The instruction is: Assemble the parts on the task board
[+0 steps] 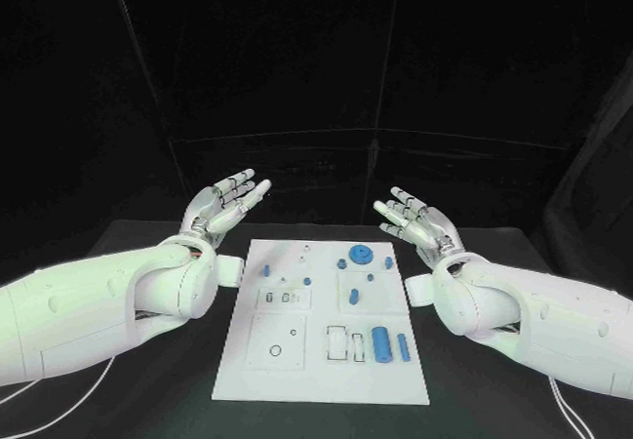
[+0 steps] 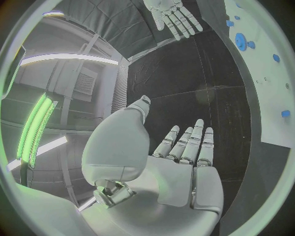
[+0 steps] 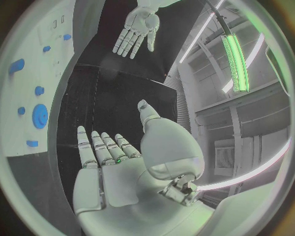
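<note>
Both hands held up off the table, palms facing inward, fingers spread, nothing in them: left hand [image 1: 227,202] left of centre in head view, right hand [image 1: 418,220] right of centre. Task board [image 1: 324,381] lies between and below them, long axis running bottom-to-top of frame. Parts sit loose on it: blue disc [image 1: 360,252] near board's top right, two blue cylinders [image 1: 381,345] w/ long axes along the board at lower right, small blue pieces [image 1: 262,272] upper left. Judgement: nothing assembled yet. Cylinders and disc lie on the right half, so right hand is nearer; it must come down and inward, toward frame centre
</note>
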